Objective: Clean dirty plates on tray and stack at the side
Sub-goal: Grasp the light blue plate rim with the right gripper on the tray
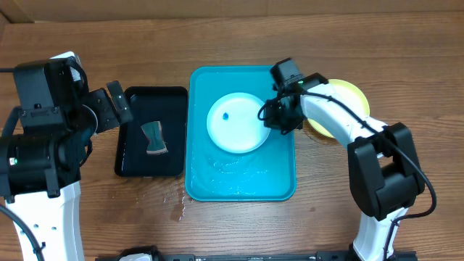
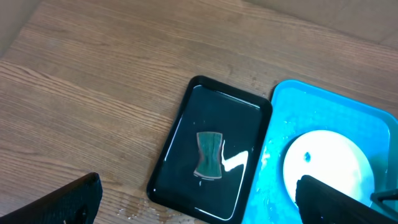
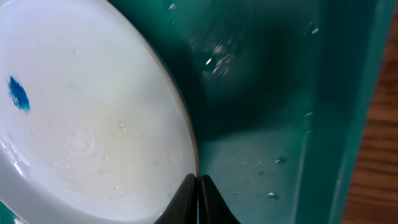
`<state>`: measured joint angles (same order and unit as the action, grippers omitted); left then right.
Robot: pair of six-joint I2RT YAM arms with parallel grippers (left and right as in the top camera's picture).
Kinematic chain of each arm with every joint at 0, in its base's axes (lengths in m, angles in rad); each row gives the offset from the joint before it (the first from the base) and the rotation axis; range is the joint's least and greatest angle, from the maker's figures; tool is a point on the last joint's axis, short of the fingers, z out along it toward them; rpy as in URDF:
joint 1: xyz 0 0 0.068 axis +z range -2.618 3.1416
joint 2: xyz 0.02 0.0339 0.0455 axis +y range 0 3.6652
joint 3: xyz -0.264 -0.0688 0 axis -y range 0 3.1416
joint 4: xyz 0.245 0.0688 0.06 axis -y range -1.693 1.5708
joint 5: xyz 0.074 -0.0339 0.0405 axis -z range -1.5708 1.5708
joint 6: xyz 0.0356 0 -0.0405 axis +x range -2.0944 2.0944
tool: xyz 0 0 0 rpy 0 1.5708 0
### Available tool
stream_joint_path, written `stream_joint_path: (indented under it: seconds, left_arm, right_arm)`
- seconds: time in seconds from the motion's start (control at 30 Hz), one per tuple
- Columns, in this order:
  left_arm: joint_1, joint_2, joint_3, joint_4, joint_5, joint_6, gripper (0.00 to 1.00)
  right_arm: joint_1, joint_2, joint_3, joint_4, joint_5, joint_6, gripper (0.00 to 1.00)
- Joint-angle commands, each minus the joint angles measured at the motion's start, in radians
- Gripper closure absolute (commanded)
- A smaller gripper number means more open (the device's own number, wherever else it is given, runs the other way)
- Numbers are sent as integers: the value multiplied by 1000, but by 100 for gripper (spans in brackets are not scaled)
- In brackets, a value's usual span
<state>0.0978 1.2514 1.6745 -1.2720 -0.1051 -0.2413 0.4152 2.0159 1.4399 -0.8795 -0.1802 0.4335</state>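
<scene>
over the blue tray (image 1: 239, 183), my right claw (image 3: 198, 184) clenches the rim of the pale plate (image 1: 233, 130) lying in it; my left claw (image 1: 119, 105) hangs wide open beside the black tray (image 1: 136, 158).

No writing, label, brand, number or sign can be read anywhere in these views. The plate (image 1: 235, 127), the tray (image 1: 246, 183), the black tray (image 1: 136, 161), the sponge (image 1: 154, 139), both arms and the counter (image 1: 232, 36) show plain surfaces. The plate's small blue mark (image 3: 18, 93) is a smear, not a character.
</scene>
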Motion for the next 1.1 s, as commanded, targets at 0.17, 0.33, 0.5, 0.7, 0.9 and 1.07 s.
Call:
stream_joint_path:
  seconds: [0.17, 0.33, 0.5, 0.7, 0.9, 1.07]
  left_arm:
    - [-6, 63, -1, -31, 5, -9, 0]
    - [-6, 117, -1, -48, 20, -5, 0]
    - [-6, 134, -1, -63, 24, -5, 0]
    - [-6, 134, -1, -64, 44, -5, 0]
    - [-6, 134, -1, -70, 58, -6, 0]
    - [-6, 134, -1, -70, 58, -6, 0]
  right_arm:
    - [26, -30, 18, -69, -4, 50, 96]
    - [28, -30, 18, -104, -4, 58, 96]
    - [28, -28, 13, -120, 5, 65, 84]
    - [28, -28, -12, -57, 37, 100, 65]
    - [28, -26, -16, -28, 45, 151, 64]
    - [28, -26, -21, -31, 45, 151, 67]
